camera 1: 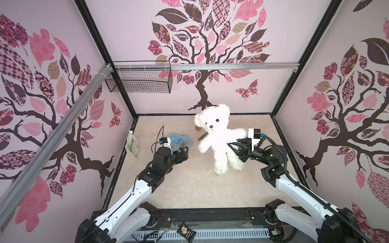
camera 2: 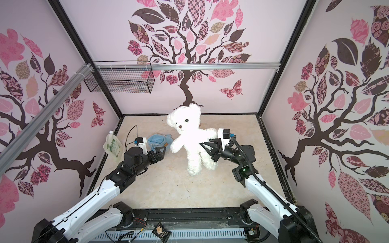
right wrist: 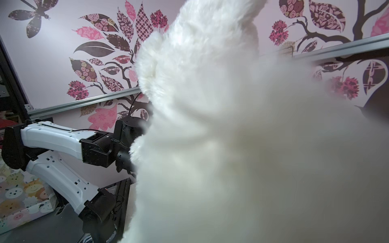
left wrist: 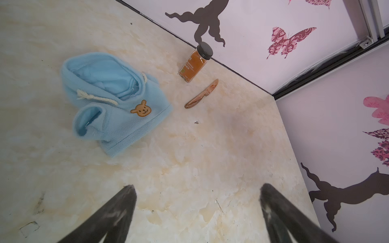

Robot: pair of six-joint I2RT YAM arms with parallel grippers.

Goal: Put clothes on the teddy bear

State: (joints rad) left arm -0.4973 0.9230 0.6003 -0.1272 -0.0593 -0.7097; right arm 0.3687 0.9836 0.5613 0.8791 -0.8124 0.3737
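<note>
The fluffy white teddy bear [camera 1: 217, 138] [camera 2: 189, 145] is upright near the middle back of the table, its feet well above the surface. My right gripper [camera 1: 229, 144] [camera 2: 202, 144] presses into its side under the arm, fingers close together and gripping the fur. White fur of the teddy bear [right wrist: 231, 126] fills the right wrist view and hides the fingers there. A light blue shirt [camera 1: 181, 140] [camera 2: 157, 140] [left wrist: 113, 101] with a tan bear-face patch lies crumpled to the bear's left. My left gripper [camera 1: 185, 150] [camera 2: 162, 149] [left wrist: 197, 187] hovers just in front of the shirt, open and holding nothing.
A spice jar [left wrist: 195, 63] and a wooden knife [left wrist: 201, 94] lie by the back wall behind the bear. A refill pouch [camera 1: 132, 145] leans at the left wall. A wire basket [camera 1: 139, 77] hangs from the back rail. A small dark packet [camera 1: 186, 231] lies on the front ledge.
</note>
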